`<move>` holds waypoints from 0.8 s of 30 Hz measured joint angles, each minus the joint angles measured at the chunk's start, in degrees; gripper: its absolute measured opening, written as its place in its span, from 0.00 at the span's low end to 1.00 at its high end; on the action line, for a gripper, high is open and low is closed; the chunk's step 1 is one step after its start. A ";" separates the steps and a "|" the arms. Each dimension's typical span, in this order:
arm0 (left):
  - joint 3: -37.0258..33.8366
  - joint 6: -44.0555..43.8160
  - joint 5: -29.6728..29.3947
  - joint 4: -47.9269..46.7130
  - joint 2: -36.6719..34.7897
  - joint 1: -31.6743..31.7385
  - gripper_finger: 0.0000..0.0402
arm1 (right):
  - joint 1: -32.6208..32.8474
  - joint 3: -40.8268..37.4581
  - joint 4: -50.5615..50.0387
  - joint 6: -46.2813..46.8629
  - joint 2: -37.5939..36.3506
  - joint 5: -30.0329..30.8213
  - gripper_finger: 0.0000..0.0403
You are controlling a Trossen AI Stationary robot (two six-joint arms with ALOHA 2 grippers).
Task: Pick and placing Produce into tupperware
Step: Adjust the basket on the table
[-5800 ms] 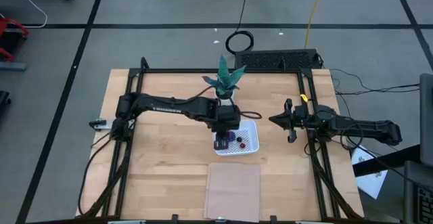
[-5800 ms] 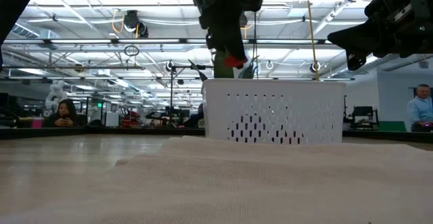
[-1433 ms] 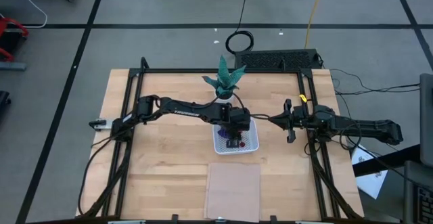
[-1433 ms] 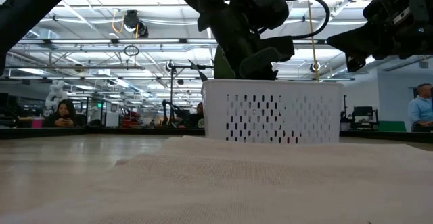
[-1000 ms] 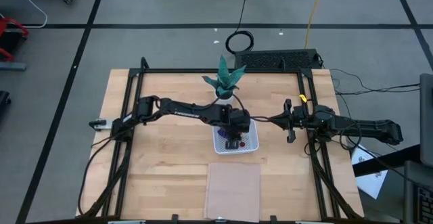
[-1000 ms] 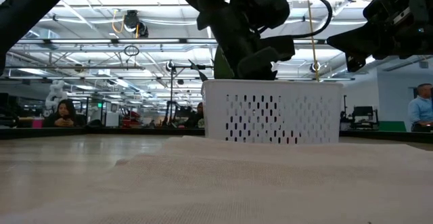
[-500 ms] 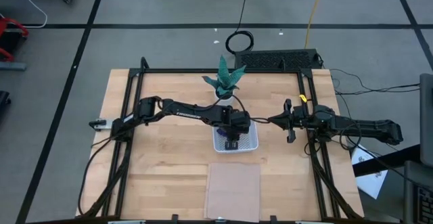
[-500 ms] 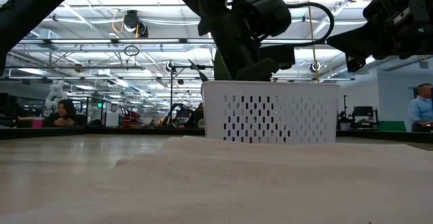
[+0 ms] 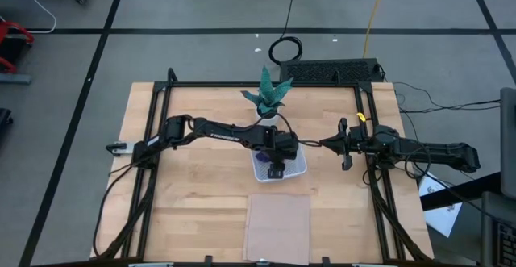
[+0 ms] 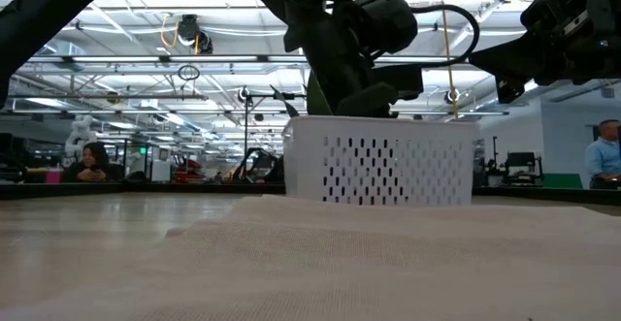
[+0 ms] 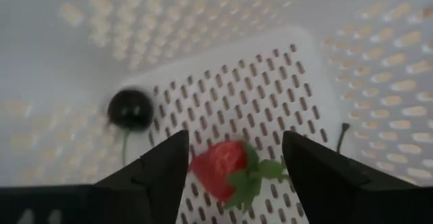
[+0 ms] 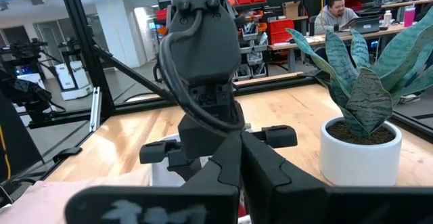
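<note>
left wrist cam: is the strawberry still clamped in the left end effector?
No, the strawberry lies free on the tupperware floor between the open fingers, touching neither.

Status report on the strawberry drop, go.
Left gripper open inside the tupperware, strawberry loose between its fingers, black fruit beside it. Right gripper shut, parked right of the tupperware. Nothing blocking.

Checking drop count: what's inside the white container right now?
In the container: a strawberry between the left gripper's open fingers, and a dark round fruit. A purple item shows beside the arm, which covers part of the container from above.
</note>
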 joint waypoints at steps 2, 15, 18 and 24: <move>0.00 0.21 -0.01 -0.03 -0.01 0.00 0.61 | -0.02 0.00 0.00 0.00 0.00 -0.02 0.00; 0.02 1.45 -3.47 -2.47 -10.61 -2.49 0.50 | 0.00 0.02 -0.03 0.00 0.00 -0.02 0.00; 0.11 2.75 -9.12 -4.12 -12.87 -3.57 0.38 | -0.02 0.02 -0.04 0.00 0.03 -0.02 0.00; 0.11 2.13 -9.95 -6.87 -13.88 -3.38 0.04 | 0.00 0.01 -0.05 0.00 0.13 -0.02 0.00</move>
